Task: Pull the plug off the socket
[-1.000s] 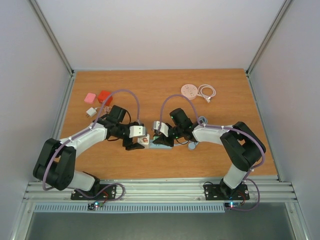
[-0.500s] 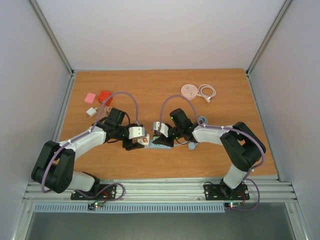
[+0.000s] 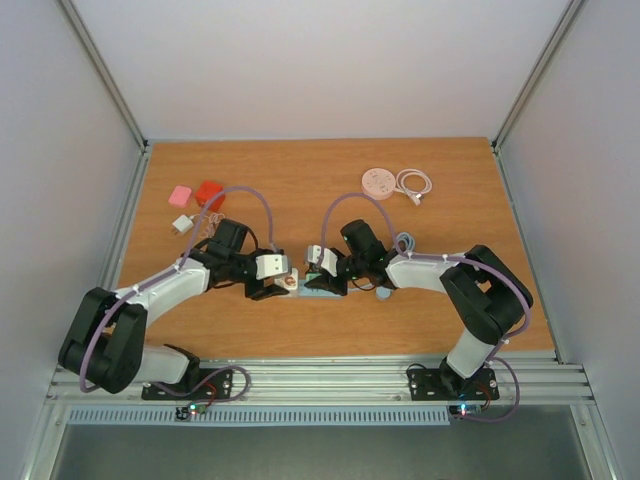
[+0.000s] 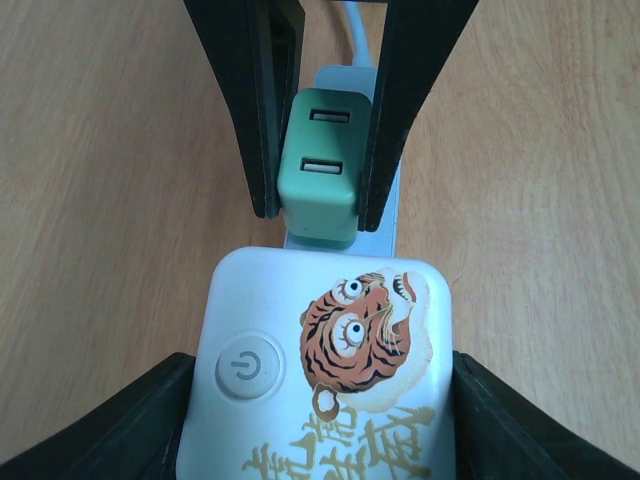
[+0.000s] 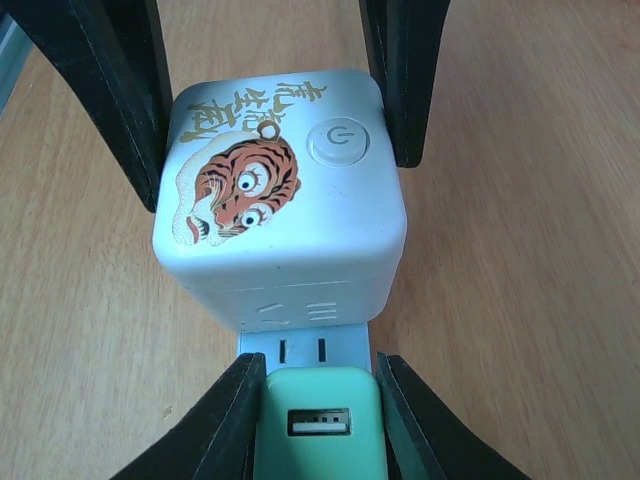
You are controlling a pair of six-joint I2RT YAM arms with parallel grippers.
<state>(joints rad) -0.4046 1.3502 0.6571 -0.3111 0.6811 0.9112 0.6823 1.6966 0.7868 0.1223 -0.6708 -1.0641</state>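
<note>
I am looking down on a wooden table (image 3: 300,170) with a warm orange-brown grain, which is filling the middle of the overhead view. A plain white back wall (image 3: 320,60) and two pale side walls (image 3: 50,180) are closing it in, meeting at slanting metal corner posts (image 3: 103,70). A ribbed metal rail (image 3: 330,378) is running along the near edge, with a grey surface (image 3: 320,450) showing below. Soft, even light is falling everywhere.

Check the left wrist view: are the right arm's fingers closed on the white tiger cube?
No, the right fingers are clamped on the sides of the green plug, not the white tiger cube.
</note>
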